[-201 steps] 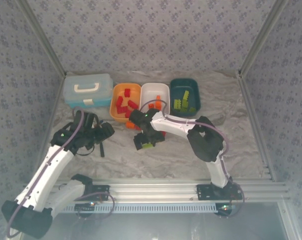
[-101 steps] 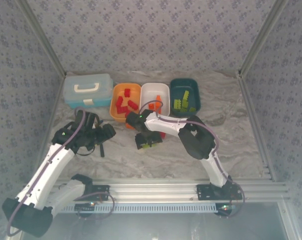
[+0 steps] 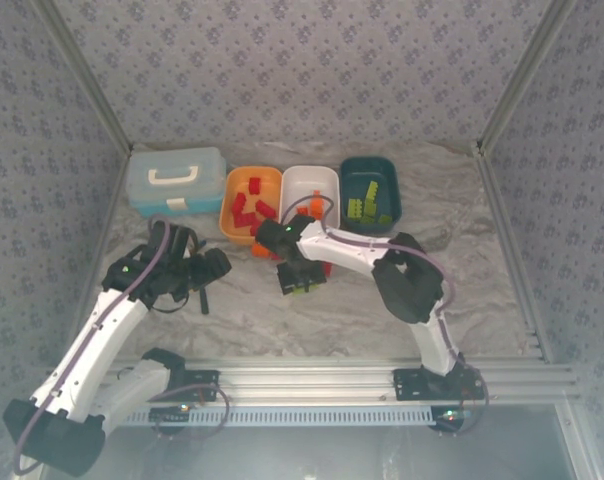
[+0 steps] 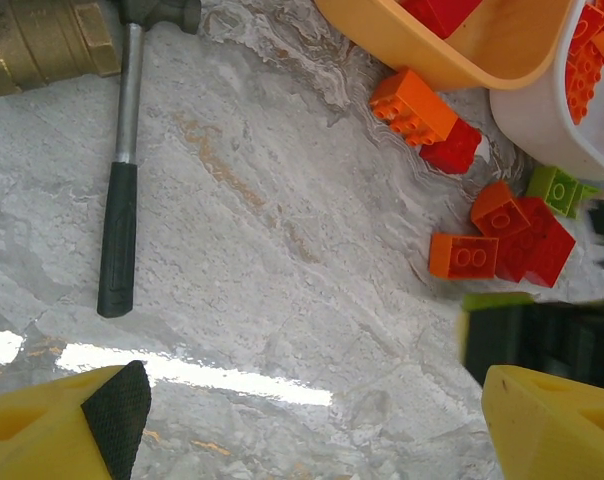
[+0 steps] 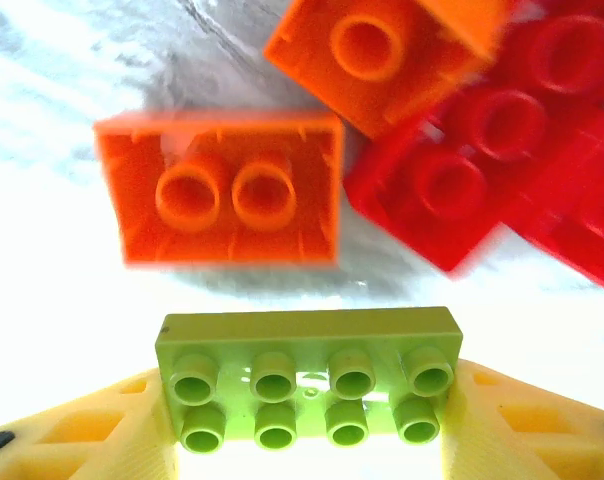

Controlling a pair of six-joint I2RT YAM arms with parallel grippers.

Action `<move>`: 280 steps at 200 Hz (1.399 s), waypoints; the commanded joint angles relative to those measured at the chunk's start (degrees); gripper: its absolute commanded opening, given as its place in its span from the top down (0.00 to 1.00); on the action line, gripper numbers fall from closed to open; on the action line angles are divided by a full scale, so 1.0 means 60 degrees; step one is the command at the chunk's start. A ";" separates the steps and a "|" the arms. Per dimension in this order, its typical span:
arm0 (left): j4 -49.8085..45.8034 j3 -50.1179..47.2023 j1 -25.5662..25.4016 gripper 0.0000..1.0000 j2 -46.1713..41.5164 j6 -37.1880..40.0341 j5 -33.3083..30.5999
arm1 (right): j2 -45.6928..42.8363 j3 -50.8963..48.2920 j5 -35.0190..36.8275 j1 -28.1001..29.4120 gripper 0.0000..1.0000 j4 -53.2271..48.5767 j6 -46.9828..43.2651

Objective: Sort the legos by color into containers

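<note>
Clamped on a lime green lego (image 5: 307,350) with the right claw (image 5: 309,410), yellow fingers (image 5: 82,435) pressed against both short ends, studs toward the wrist camera. Just beyond it on the table (image 5: 42,80): an upturned orange lego (image 5: 222,190), a second orange one also upturned, and blurred loose red legos (image 5: 462,180) touching each other. From above, same claw low over the table just in front of the white tray (image 3: 329,178), right at the loose pile (image 3: 261,250). Spread wide with nothing between: left claw (image 4: 312,420), hanging over bare table to the left of that pile, well apart from the right one. Ahead of it, flat on the table, a black tool (image 4: 117,240) with a metal shaft, plus a brass fitting (image 4: 42,40) in the top corner of the left wrist view. Lined up along the far side, left to right: light blue case (image 3: 175,180), orange tray (image 3: 231,190) with sorted red legos (image 3: 250,210) inside, white tray with sorted orange legos (image 3: 312,208), teal tray (image 3: 367,162) with sorted lime legos (image 3: 362,207). Seen from the left wrist, near the orange tray's front rim: one orange brick leaning on a red one, then a tight cluster of orange, red and a small lime piece by the white tray's wall.
</note>
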 commanded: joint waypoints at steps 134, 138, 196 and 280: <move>0.1822 0.1827 -0.1241 0.12 0.3173 0.0772 0.0500 | 0.1895 0.5826 -0.0659 -0.6041 0.43 0.0441 0.2701; 0.1815 0.1822 -0.1252 0.12 0.3190 0.0774 0.0501 | 0.2030 0.6020 -0.0624 -0.6098 0.43 0.0482 0.2880; 0.1809 0.1910 -0.1254 0.12 0.3263 0.0879 0.0501 | 0.3699 0.7110 -0.1203 -0.6442 0.43 0.1277 0.5146; 0.1516 0.2792 -0.1275 0.13 0.4330 0.1703 0.0095 | 0.4357 0.6978 -0.1363 -0.6640 0.35 0.1370 0.6791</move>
